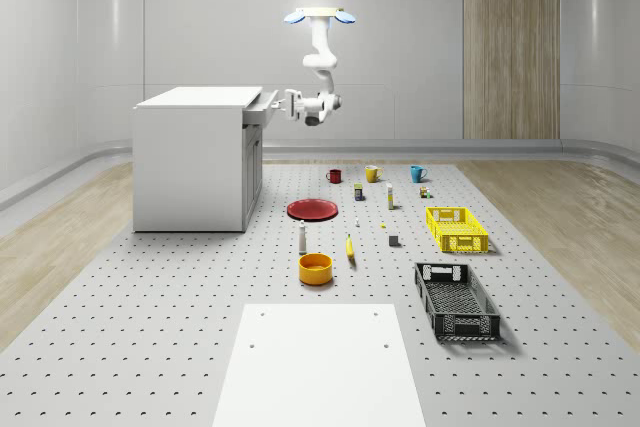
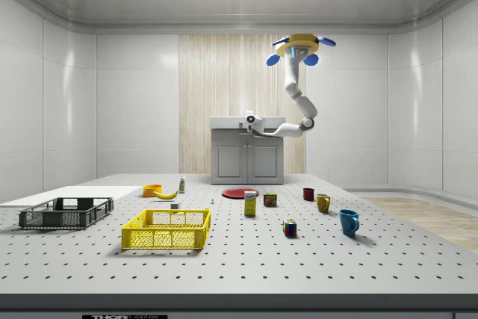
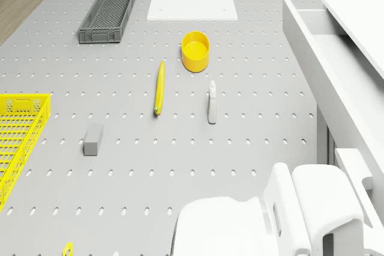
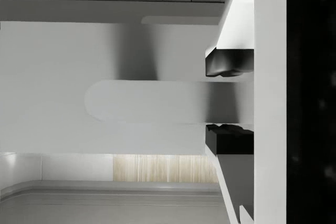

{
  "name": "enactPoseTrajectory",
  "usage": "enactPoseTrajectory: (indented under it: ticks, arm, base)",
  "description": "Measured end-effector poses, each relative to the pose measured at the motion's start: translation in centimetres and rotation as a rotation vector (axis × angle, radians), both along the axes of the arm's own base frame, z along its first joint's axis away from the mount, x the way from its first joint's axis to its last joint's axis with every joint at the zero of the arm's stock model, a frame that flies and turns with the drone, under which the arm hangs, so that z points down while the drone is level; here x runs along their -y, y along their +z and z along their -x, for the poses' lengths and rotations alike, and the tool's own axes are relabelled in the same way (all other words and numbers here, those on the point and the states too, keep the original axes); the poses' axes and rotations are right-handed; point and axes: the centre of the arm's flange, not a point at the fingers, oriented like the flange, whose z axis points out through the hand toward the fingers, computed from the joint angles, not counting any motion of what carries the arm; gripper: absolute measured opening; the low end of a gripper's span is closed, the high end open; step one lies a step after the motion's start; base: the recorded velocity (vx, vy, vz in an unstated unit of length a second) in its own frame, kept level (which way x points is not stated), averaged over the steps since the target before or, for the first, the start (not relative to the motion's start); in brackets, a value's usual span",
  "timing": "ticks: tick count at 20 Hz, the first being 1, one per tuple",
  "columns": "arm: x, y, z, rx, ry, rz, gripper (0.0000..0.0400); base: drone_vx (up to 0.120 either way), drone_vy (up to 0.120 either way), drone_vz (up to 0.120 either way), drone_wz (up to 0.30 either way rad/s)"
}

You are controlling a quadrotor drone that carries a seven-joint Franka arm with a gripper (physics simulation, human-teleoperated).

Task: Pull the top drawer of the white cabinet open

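No legible text, label, brand, number or sign anywhere except the "THORLABS" label on the table's front edge

On the pegboard counter [image 1: 150, 277] you have a red plate [image 1: 312, 209], an orange bowl [image 1: 315, 268], a banana [image 1: 350, 247] and a small white bottle [image 1: 302, 238] (standing upright). Further out sit a yellow crate [image 1: 457, 229], a black crate [image 1: 456, 300], and three mugs: red [image 1: 334, 176], yellow [image 1: 372, 174], blue [image 1: 417, 173].

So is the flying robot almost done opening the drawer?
Partly. The top drawer already sticks out a little from the white cabinet. The drone hovers beside the cabinet, and its gripper has a finger on each side of the drawer handle. What's left is pulling the drawer out further.
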Motion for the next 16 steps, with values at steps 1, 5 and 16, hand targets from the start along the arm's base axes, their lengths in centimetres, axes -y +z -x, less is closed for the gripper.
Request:
enactPoseTrajectory:
  ticks: [1, 5, 16]
  arm:
    - [0.8, 1.6, 0.6, -0.038, 0.007, 0.042, 0.0255]
    - [2.8, 0.6, 0.2, 0.035, 0.01, 0.041, 0.0161]
    - [7.0, -0.4, -0.1, 0.016, 0.006, 0.002, 0.0157]
  base:
    - [0.0, 0.0, 0.0, 0.0]
    - [0.0, 0.0, 0.0, 0.0]
    - [0.0, 0.0, 0.0, 0.0]
